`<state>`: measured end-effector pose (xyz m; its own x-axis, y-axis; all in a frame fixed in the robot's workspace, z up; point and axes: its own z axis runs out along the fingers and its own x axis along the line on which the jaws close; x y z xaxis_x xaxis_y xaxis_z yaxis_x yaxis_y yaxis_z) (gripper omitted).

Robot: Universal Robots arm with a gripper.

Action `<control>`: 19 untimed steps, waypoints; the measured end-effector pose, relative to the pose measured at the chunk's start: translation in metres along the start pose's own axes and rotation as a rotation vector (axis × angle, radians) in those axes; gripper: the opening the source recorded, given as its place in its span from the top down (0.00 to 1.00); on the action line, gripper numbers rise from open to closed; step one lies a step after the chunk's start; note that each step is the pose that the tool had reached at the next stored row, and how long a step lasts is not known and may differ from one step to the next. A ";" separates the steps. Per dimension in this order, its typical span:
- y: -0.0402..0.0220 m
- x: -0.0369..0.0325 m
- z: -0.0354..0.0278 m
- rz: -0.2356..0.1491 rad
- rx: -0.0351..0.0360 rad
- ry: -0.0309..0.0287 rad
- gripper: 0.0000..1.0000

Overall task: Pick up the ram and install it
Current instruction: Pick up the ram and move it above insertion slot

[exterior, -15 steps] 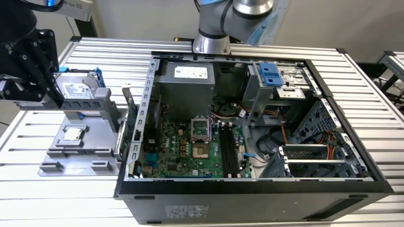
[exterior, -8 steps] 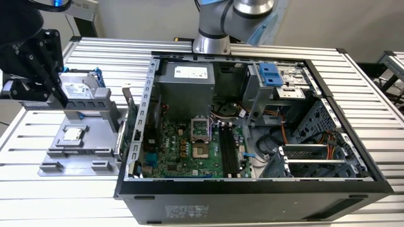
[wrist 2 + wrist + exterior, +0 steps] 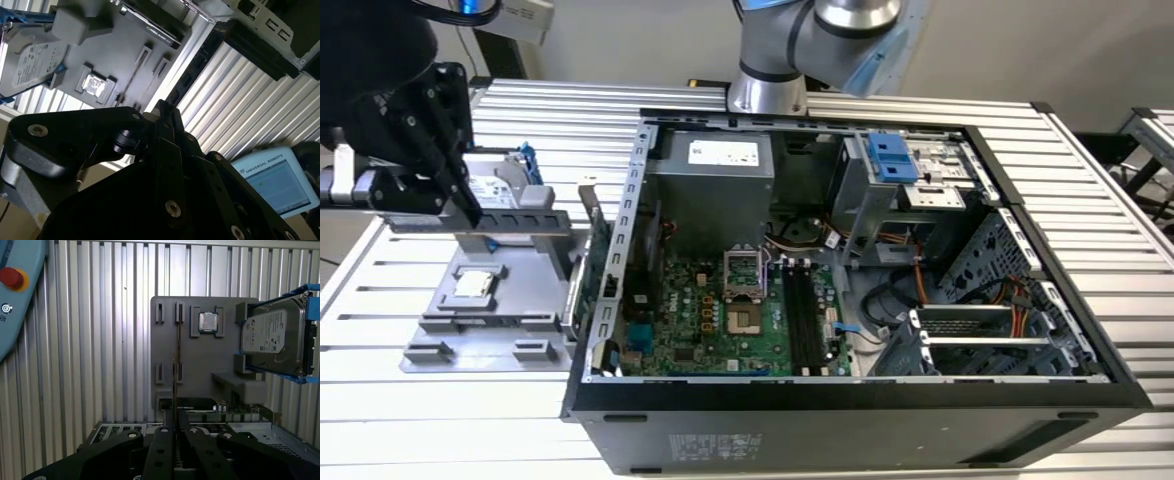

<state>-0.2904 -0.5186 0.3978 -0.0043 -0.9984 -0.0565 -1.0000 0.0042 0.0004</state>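
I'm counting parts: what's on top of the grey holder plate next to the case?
A processor chip, a hard drive in a blue bracket, and the ram standing on edge. Whatever lies under the drive is covered by it.

Ribbed metal table (image 3: 454, 420), open computer case (image 3: 854, 425), grey parts tray (image 3: 520, 290)
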 end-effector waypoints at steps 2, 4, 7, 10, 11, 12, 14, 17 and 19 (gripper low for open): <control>-0.0035 0.0000 -0.0001 0.000 0.0000 0.0000 1.00; -0.0076 -0.0001 -0.0002 0.000 0.0000 0.0000 1.00; -0.0141 -0.0001 -0.0004 0.000 0.0000 0.0000 1.00; -0.0203 -0.0001 -0.0005 0.000 0.0000 0.0000 1.00; -0.0227 -0.0001 -0.0005 0.000 0.0000 0.0000 1.00; -0.0252 -0.0001 -0.0006 0.000 0.0001 0.0000 1.00; -0.0298 -0.0002 -0.0006 0.000 0.0001 -0.0001 1.00; -0.0370 -0.0002 -0.0008 0.000 0.0000 0.0000 1.00; -0.0419 -0.0002 -0.0009 0.000 0.0000 0.0000 1.00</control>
<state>-0.2485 -0.5186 0.3987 -0.0043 -0.9984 -0.0565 -1.0000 0.0042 0.0003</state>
